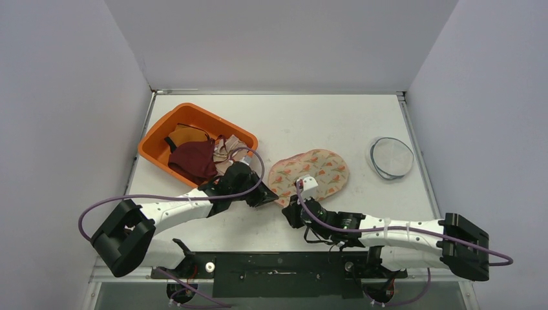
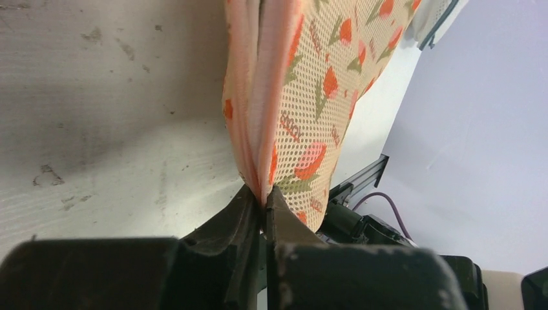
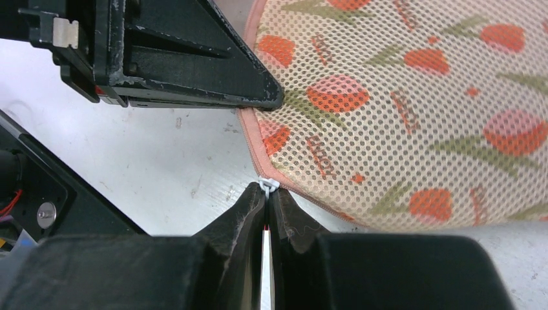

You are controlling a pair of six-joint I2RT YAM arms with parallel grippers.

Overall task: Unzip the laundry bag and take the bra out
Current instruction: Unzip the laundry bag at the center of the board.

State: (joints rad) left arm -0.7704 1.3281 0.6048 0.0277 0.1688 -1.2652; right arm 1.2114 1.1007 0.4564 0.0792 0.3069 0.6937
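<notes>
The laundry bag [image 1: 310,173] is a round mesh pouch printed with orange tulips and edged in pink, lying mid-table. My left gripper [image 2: 265,197] is shut on the bag's pink rim [image 2: 255,129], pinching a fold of mesh at the bag's left edge [image 1: 274,194]. My right gripper [image 3: 267,191] is shut on the white zipper pull [image 3: 269,185] at the bag's near edge, close beside the left gripper [image 3: 194,64]. The bra is hidden; nothing of it shows through the mesh.
An orange basket [image 1: 158,132] holding dark red and pale clothes stands at the left, just behind my left arm. A round clear mesh pouch [image 1: 391,157] with a dark rim lies at the right. Both arms cross the near table.
</notes>
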